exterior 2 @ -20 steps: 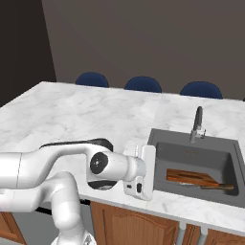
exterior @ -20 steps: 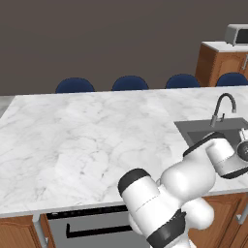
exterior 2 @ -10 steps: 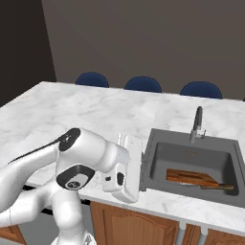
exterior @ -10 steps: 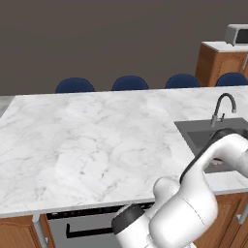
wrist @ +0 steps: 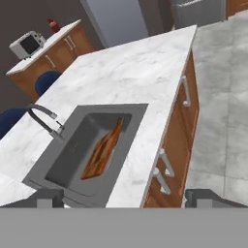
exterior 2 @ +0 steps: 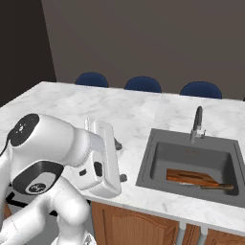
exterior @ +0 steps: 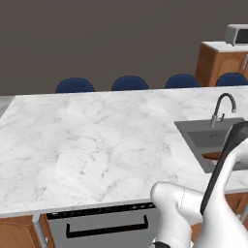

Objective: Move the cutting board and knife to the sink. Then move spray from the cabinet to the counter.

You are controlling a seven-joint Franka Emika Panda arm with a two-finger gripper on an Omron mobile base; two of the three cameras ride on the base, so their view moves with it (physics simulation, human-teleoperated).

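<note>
Gripper [wrist: 124, 198] fingers stand spread wide and empty above the marble surface [wrist: 131, 72], its tips cut off low in the hand view, while the cutting board [exterior 2: 191, 176] lies in the sink [exterior 2: 158, 155] with the knife [exterior 2: 217, 186] seemingly resting along it.

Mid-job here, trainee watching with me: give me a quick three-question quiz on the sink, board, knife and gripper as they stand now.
1. True or false: the cutting board lies inside the sink.
2. Where is the knife? A) on the counter B) in the sink, beside the board C) between the gripper's fingers
3. Fill in: the gripper is ____ and holds nothing.

Key: 1 true; 2 B; 3 open
</note>
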